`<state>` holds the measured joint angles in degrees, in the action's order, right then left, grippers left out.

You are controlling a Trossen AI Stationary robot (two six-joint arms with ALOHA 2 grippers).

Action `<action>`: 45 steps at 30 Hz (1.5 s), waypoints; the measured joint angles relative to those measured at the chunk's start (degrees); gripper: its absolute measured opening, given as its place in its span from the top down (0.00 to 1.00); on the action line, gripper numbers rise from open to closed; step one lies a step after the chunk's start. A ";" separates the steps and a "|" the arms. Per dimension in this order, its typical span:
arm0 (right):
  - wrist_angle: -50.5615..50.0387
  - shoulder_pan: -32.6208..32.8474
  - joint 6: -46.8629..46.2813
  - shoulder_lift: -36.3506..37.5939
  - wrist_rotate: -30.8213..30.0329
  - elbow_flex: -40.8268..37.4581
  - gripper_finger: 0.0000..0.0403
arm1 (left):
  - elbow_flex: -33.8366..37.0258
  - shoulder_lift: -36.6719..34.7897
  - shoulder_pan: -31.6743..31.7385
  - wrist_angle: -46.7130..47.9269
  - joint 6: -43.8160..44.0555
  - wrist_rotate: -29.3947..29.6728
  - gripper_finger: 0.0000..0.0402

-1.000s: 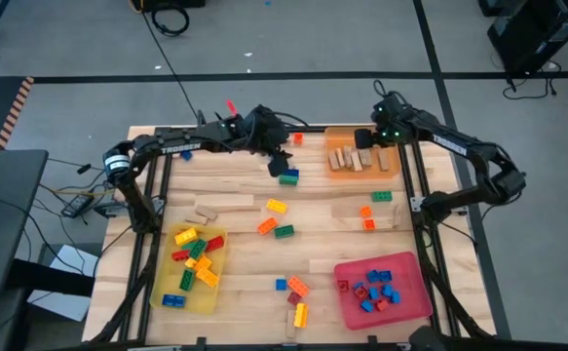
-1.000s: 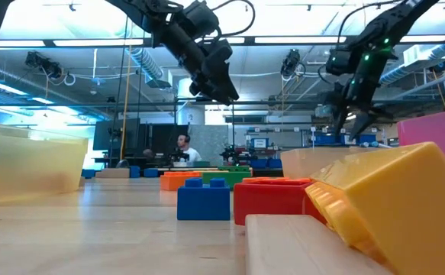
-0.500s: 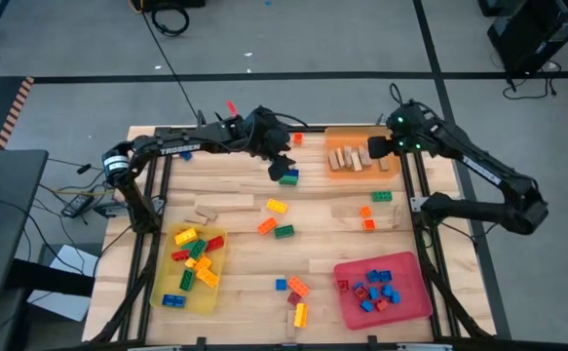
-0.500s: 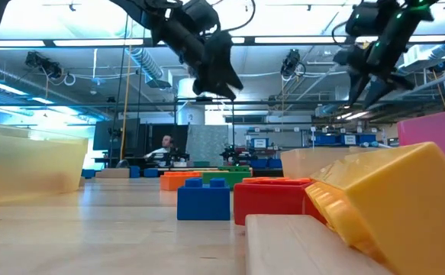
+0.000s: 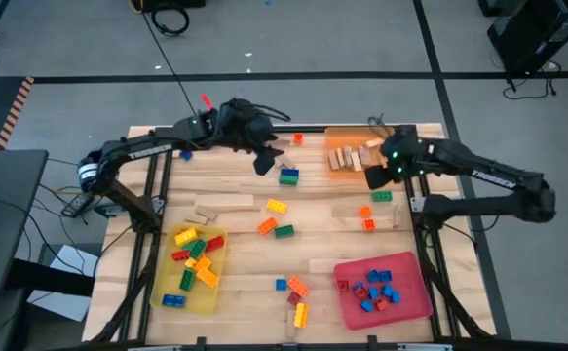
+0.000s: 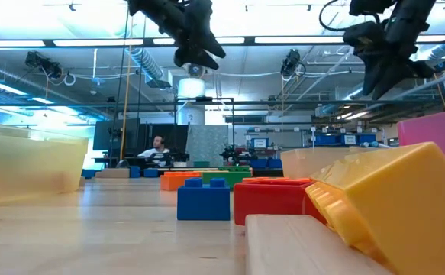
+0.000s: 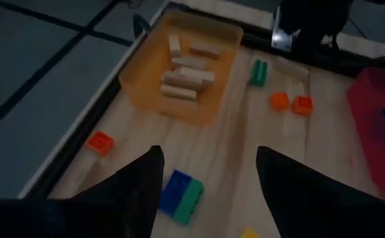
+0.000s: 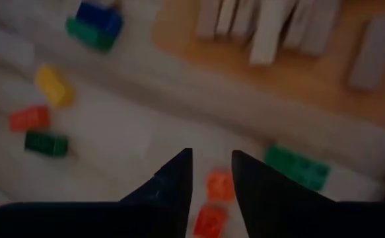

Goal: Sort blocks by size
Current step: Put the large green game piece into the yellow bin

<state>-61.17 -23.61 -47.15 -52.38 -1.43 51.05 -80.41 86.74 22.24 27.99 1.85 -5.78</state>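
Hovering empty beside the orange tray (image 5: 394, 168) of wooden blocks (image 5: 348, 157), right gripper (image 5: 375, 176) fingers nearly together. Left gripper (image 5: 263, 163), fingers spread, hangs above the blue-green block (image 5: 288, 176); other blocks scattered mid-table.

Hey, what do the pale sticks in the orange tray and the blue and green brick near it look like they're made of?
Pale sticks: likely unfinished wood, matte tan, plain faces. Orange tray: probably plastic, thin walls. Blue and green brick: likely moulded plastic, saturated colour.

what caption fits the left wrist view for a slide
Left gripper open above a blue-and-green block, facing the orange tray of wooden blocks.
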 joint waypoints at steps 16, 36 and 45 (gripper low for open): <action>-13.39 11.61 -0.57 -8.92 -1.90 -0.02 0.86 | 0.05 -0.09 -8.85 2.42 8.56 8.06 0.38; -2.64 6.66 0.23 -9.39 -2.23 -15.32 0.74 | 0.05 -0.09 -11.87 4.59 10.57 14.67 0.38; 5.52 1.94 -2.70 -9.38 -4.04 -18.62 0.47 | 0.05 -0.09 -11.76 4.53 10.60 18.19 0.38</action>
<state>-55.65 -21.68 -49.85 -61.76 -5.48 32.43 -80.36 86.65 10.48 32.51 12.45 12.41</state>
